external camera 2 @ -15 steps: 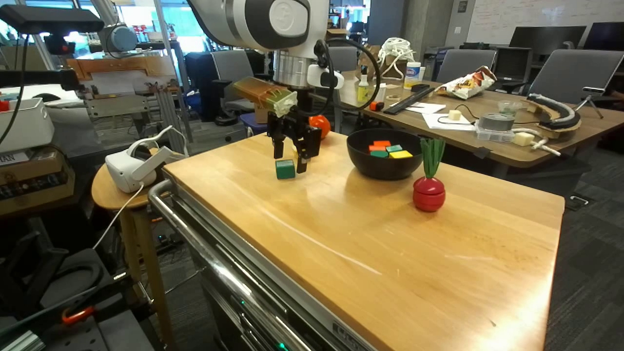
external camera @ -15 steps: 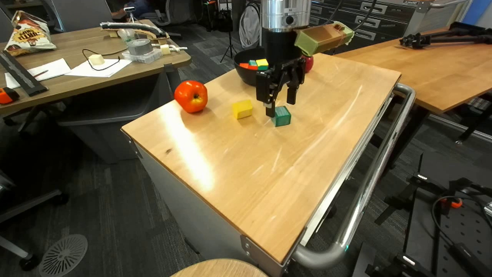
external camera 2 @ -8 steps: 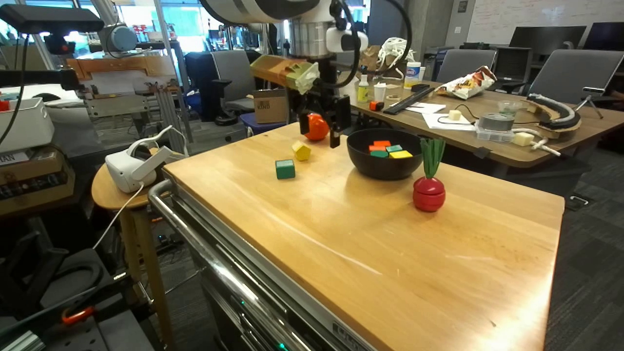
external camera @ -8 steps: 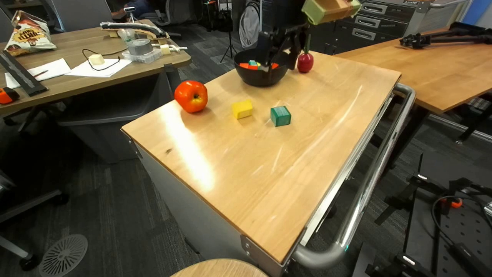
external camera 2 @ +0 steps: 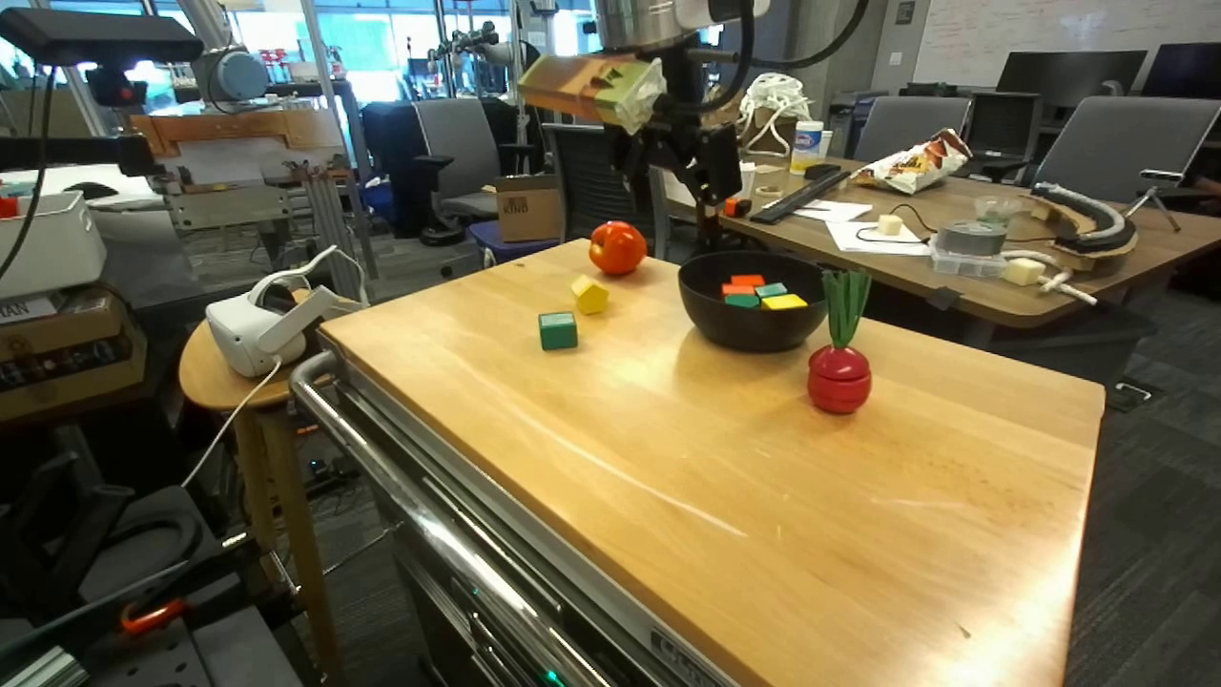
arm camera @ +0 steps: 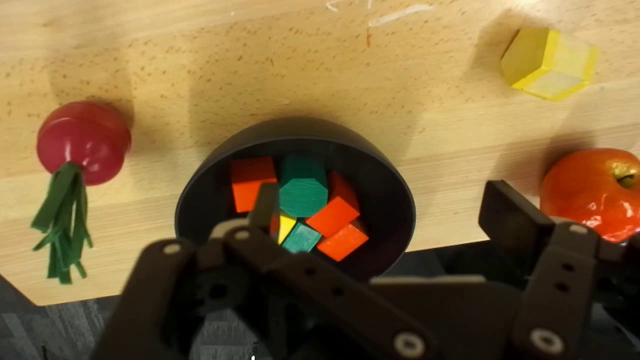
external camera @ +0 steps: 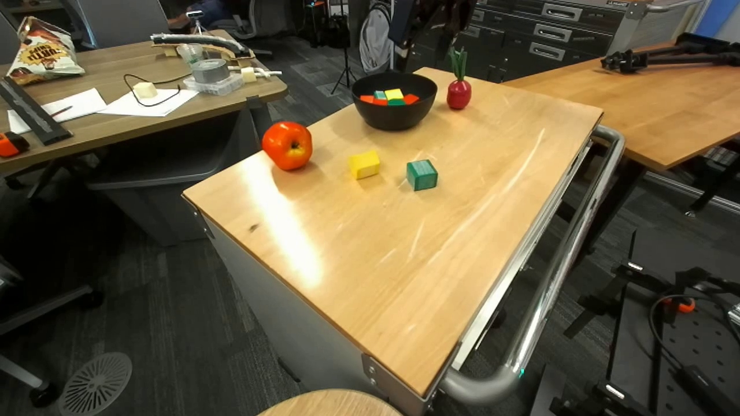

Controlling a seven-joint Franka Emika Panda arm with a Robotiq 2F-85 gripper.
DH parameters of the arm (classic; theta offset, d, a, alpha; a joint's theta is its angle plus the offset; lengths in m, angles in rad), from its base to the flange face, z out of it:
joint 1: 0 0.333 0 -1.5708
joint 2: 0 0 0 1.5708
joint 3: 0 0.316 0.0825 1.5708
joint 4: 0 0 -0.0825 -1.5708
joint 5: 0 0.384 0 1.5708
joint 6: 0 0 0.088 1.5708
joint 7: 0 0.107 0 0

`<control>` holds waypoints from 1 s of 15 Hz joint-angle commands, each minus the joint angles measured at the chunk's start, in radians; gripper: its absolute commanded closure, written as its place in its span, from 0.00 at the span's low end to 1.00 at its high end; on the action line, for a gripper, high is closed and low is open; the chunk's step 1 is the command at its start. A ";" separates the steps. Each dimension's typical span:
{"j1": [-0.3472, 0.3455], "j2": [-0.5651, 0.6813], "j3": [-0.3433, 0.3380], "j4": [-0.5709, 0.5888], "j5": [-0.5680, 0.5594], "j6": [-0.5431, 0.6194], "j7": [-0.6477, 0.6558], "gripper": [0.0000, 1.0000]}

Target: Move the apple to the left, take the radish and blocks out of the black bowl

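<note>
The black bowl (external camera: 394, 118) stands on the table and holds several red, green and yellow blocks (arm camera: 303, 192). A yellow block (external camera: 364, 164) and a green block (external camera: 422, 175) lie on the table in both exterior views. The red-orange apple (external camera 2: 617, 248) sits apart from the bowl, past the yellow block. The dark-red radish (external camera 2: 839, 380) with green leaves stands upright on the table beside the bowl. My gripper (arm camera: 385, 207) is open and empty, raised above the table near the bowl. In the wrist view one finger overlaps the bowl's blocks and the other lies by the apple.
The wooden table top (external camera 2: 725, 458) has a metal handle rail (external camera 2: 448, 534) along one side. A desk (external camera 2: 963, 277) with a snack bag (external camera 2: 914, 162) and tape stands behind. A stool with a white headset (external camera 2: 262, 329) stands beside the table.
My open gripper has risen from near the green block and moved across toward the black bowl. The blocks, apple, radish and bowl have not moved.
</note>
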 commanded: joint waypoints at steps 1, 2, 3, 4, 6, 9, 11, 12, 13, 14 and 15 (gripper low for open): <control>-0.003 0.002 0.005 0.001 0.000 -0.002 0.000 0.00; -0.004 0.003 0.004 0.001 0.000 -0.002 0.000 0.00; -0.003 0.009 0.001 0.010 -0.021 0.017 0.019 0.00; -0.007 0.019 -0.002 0.030 -0.018 0.022 0.005 0.00; -0.013 0.040 -0.008 0.069 -0.035 0.031 -0.004 0.00; -0.013 0.105 -0.011 0.153 -0.068 0.014 -0.022 0.00; -0.014 0.164 -0.010 0.221 -0.078 -0.012 -0.038 0.00; -0.015 0.199 -0.010 0.261 -0.079 -0.031 -0.047 0.00; -0.017 0.233 -0.011 0.300 -0.079 -0.051 -0.049 0.00; -0.017 0.266 -0.015 0.336 -0.084 -0.065 -0.045 0.00; -0.019 0.294 -0.018 0.368 -0.085 -0.082 -0.045 0.00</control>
